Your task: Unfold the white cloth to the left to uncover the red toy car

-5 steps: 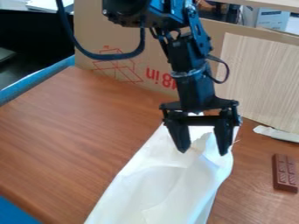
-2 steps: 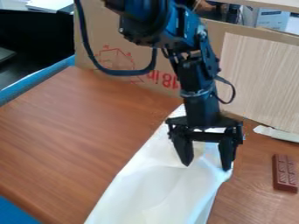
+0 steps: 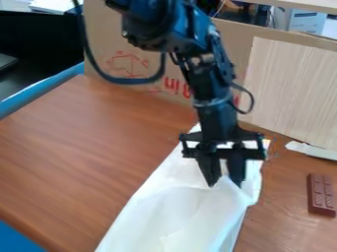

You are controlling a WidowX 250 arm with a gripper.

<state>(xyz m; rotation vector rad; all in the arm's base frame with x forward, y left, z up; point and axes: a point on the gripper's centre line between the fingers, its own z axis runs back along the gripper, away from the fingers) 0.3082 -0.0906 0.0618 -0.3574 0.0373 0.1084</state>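
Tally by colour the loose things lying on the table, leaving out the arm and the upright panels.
White: 2 (the crumpled sheet pinched in the gripper, the flat strip by the wood-grain panel)
Brown: 1 (the chocolate-like bar)
Total: 3

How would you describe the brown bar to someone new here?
At the back right of the wooden table stands a pale wood-grain panel. In front of it, near the picture's right edge, lies the small brown bar. Its segmented top, like chocolate, sets it apart from the white strip behind and white cloth leftward.
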